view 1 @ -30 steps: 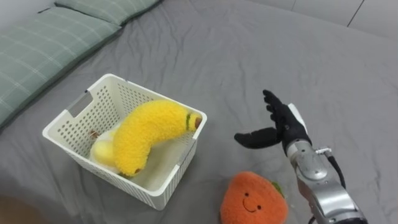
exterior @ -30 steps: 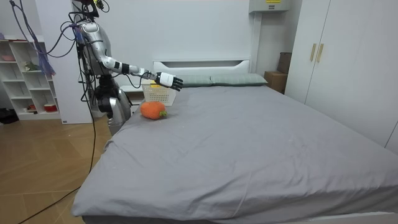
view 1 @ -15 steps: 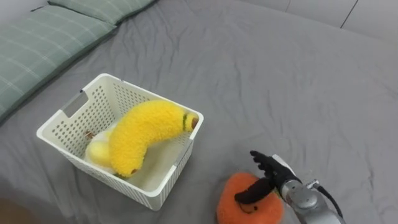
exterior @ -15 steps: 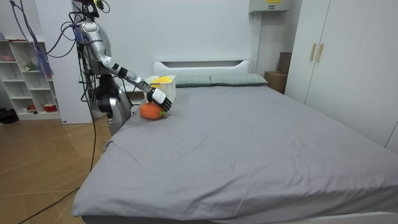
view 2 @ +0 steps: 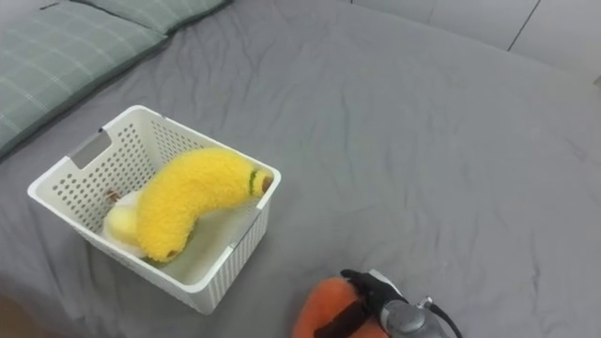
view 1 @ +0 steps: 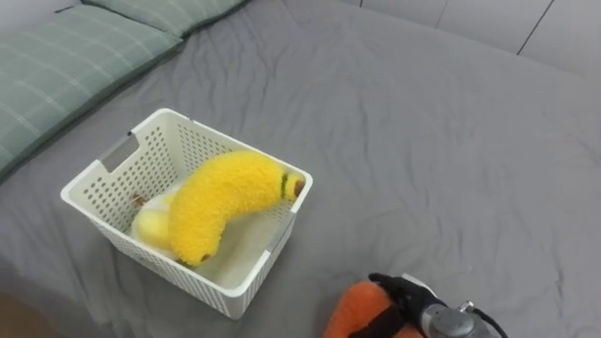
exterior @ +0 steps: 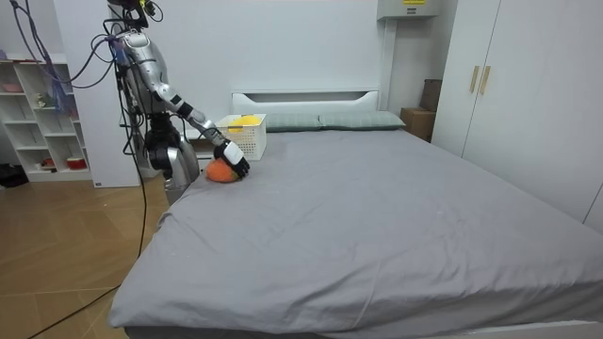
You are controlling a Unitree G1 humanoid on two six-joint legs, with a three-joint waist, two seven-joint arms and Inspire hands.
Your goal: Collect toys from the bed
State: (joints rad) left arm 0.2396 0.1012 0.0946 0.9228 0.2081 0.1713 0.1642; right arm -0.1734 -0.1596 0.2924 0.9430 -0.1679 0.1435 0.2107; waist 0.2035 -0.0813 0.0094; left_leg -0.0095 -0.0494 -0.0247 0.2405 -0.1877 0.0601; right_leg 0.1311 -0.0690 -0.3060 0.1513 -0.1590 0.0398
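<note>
Basket check first: the white perforated plastic basket (view 1: 150,258) sits on the grey bedsheet (view 1: 423,141), and it already carries a fuzzy yellow plush banana (view 1: 225,197). The banana lies arched across the basket, its stem end propped on the right rim. Tucked beneath it is a pale cream soft toy (view 1: 150,225) that I can't identify. So I'd call two toys collected.

Now the one that's left. The round orange plush toy (view 1: 357,308) lies on the sheet, near the basket's front right corner but apart from it, right at the bottom edge of my eye views. My right hand (view 1: 406,293) is on top of it. The dark fingers (view 1: 383,282) curl over the crown, and the thumb looks pressed in lower on the near face. I read that as still open over the toy, though part of the hand is cut off.

The room view has me standing at the side of the bed by the headboard end, right arm angled down onto the orange toy.

The toy looks soft, squashy and light. I'd put the task about two thirds along, with the grip, the lift and the drop into the basket left to do. The green checked pillow (view 1: 66,66) lies beyond the basket, and I see no other toys on the sheet.
</note>
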